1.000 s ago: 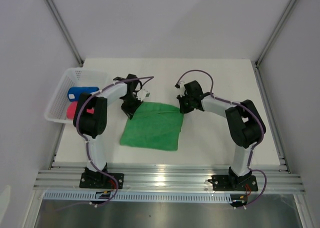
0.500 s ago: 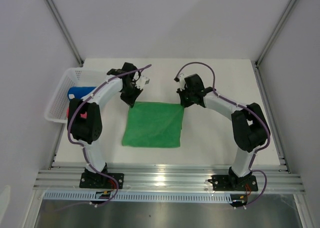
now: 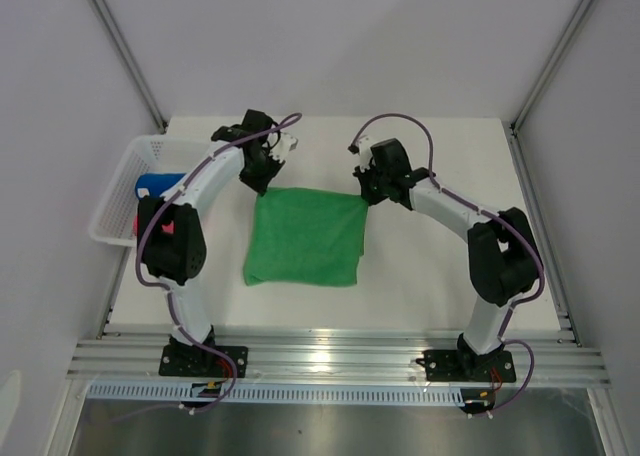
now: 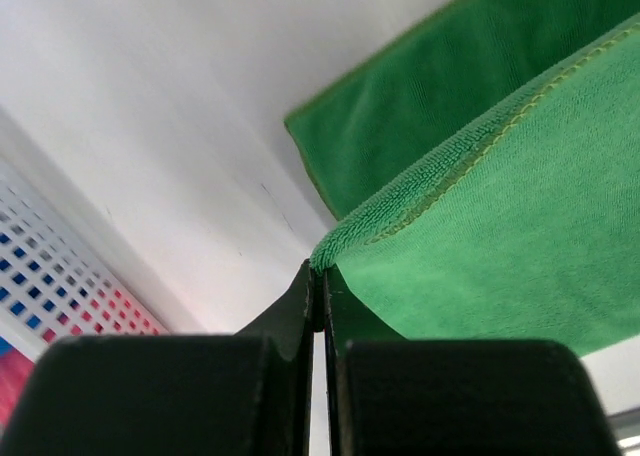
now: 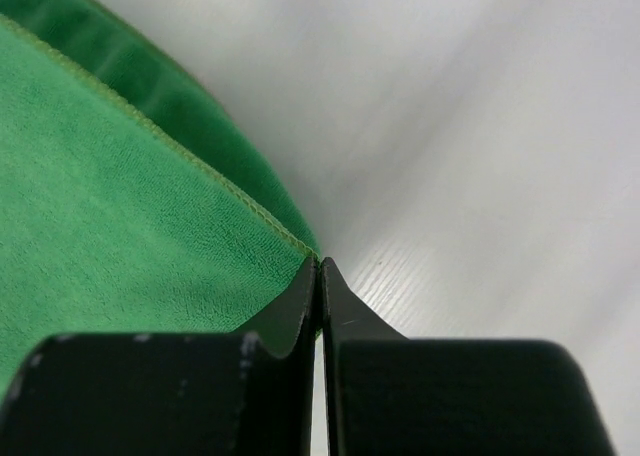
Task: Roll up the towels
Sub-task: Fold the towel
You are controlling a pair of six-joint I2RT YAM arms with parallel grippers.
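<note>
The green towel [image 3: 305, 238] hangs from its two far corners over the middle of the table, its near part lying flat. My left gripper [image 3: 260, 183] is shut on the far left corner; the left wrist view shows the hem [image 4: 440, 166] pinched at the fingertips [image 4: 318, 266]. My right gripper [image 3: 366, 197] is shut on the far right corner; the right wrist view shows the towel [image 5: 110, 236] ending at the fingertips [image 5: 318, 261]. The blue towel [image 3: 160, 185] and the pink-red towel [image 3: 137, 219] lie rolled in the basket.
A white mesh basket [image 3: 120, 176] stands at the table's left edge; its wall shows in the left wrist view [image 4: 50, 276]. Grey panels enclose the table on three sides. An aluminium rail [image 3: 330, 356] runs along the near edge.
Both grippers have moved away from me and up, holding the green towel's far corners. The towel went from a slanted sheet to a squared one, stretched between them, and slid farther back.
</note>
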